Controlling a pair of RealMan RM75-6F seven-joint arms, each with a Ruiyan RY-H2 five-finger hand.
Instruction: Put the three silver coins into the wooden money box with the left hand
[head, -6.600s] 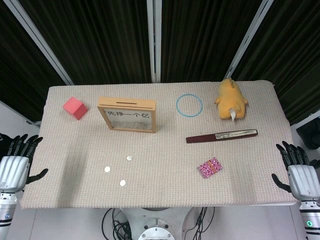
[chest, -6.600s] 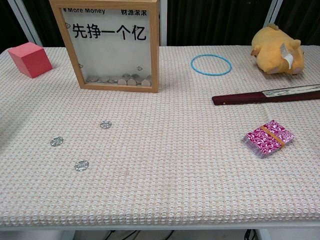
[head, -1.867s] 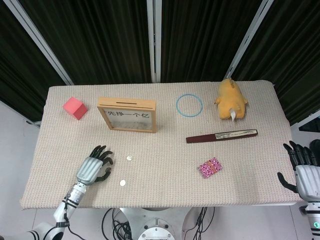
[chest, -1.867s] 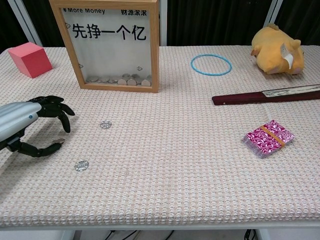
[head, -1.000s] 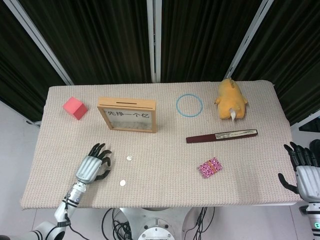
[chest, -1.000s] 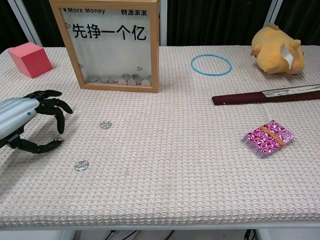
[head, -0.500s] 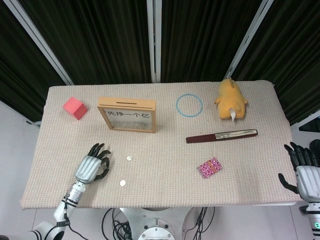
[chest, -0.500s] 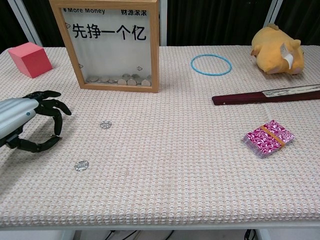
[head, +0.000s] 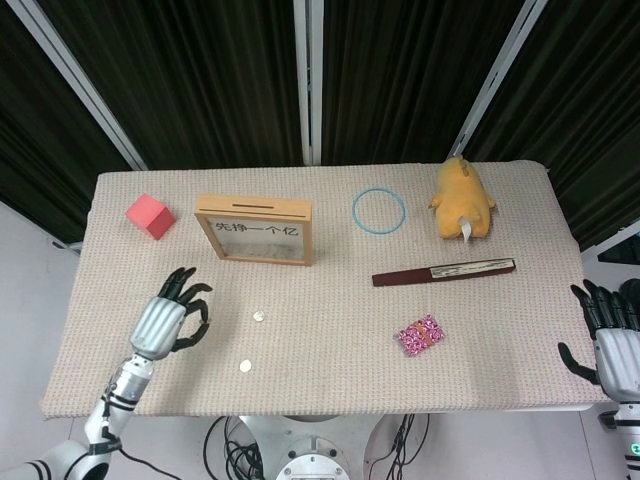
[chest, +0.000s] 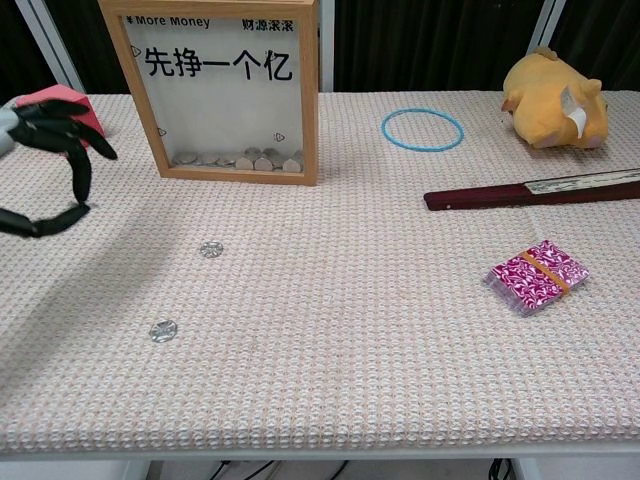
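The wooden money box stands upright at the back left, with its slot on the top edge. Two silver coins lie on the cloth in front of it; in the chest view they are the far coin and the near coin. My left hand is raised above the cloth to the left of them, thumb and forefinger tips pinched together. The third coin no longer lies on the cloth and seems to be held in that pinch. My right hand hangs open off the table's right edge.
A red cube sits left of the box. A blue ring, a yellow plush toy, a folded dark fan and a pink packet occupy the right half of the table.
My left hand pinched at the leftmost coin, then rose and drew back to the left. That coin is gone from the cloth. The other two coins have not moved.
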